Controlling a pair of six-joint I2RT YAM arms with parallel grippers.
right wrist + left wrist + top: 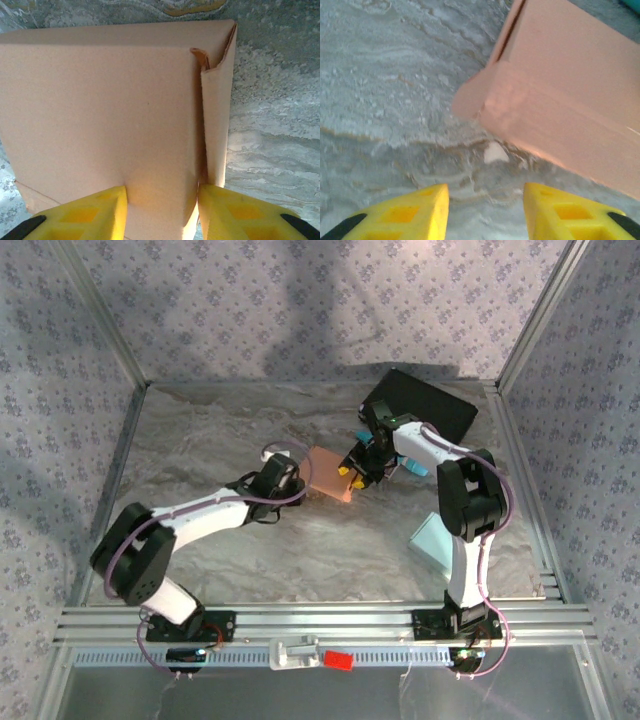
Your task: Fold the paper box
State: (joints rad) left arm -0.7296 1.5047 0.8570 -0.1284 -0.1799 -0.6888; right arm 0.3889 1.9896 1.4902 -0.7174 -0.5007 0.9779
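The salmon-pink paper box (328,473) lies partly folded in the middle of the marbled table. My right gripper (353,476) reaches it from the right. In the right wrist view its yellow fingers (100,215) press on both sides of a raised, bulging part of the box (100,110), beside a narrow upright flap (217,120); the right gripper (162,194) is shut on it. My left gripper (300,483) sits just left of the box. In the left wrist view the left gripper (486,200) is open over bare table, with the box (560,95) ahead to the upper right, apart from the fingers.
A black flat board (420,405) lies at the back right. A light blue sheet (432,545) rests near the right arm, and a teal object (415,468) sits beside the right wrist. Metal frame rails (300,618) border the table.
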